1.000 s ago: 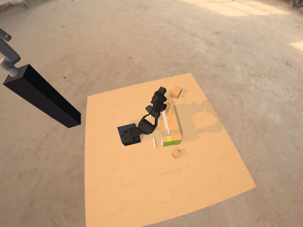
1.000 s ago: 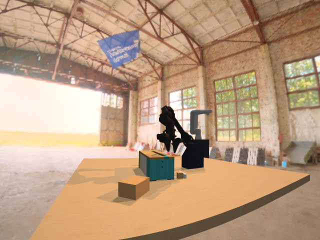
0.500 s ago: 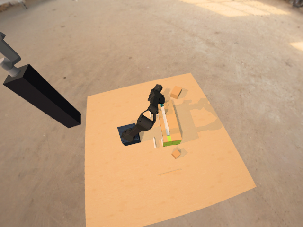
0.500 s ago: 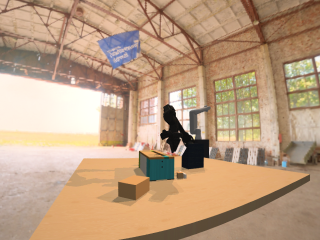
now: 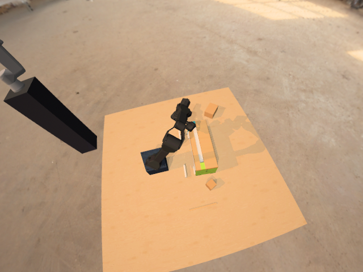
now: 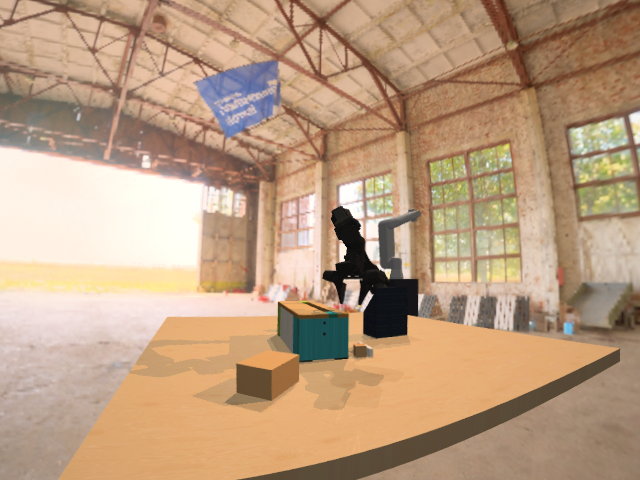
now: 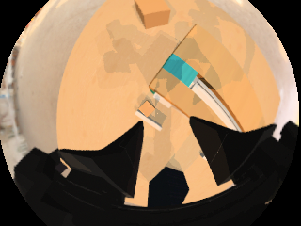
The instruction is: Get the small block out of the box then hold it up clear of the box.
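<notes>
The small orange-brown block (image 6: pixel 359 350) (image 7: pixel 147 108) lies on the table outside the box, near its teal end, against a low white strip (image 6: pixel 369 351) (image 7: pixel 150 121). The box (image 5: pixel 210 146) (image 6: pixel 321 338) (image 7: pixel 207 52) stands upright, with a slot along its top, a teal end and a lime-green end. My gripper (image 6: pixel 352 301) (image 7: pixel 166 121) is partly open and empty. It hangs above the table beside the box, higher than the block. In the wrist view the block shows beyond the left fingertip. In the top view the arm hides the block.
A larger orange block (image 5: pixel 211 110) (image 6: pixel 266 376) (image 7: pixel 152 13) sits beyond the teal end. A small orange cube (image 5: pixel 211 183) lies off the lime-green end, with a thin stick (image 5: pixel 203 205) farther out. Another white strip (image 5: pixel 185 170) stands between the dark arm base (image 6: pixel 385 312) (image 7: pixel 167 187) and the box.
</notes>
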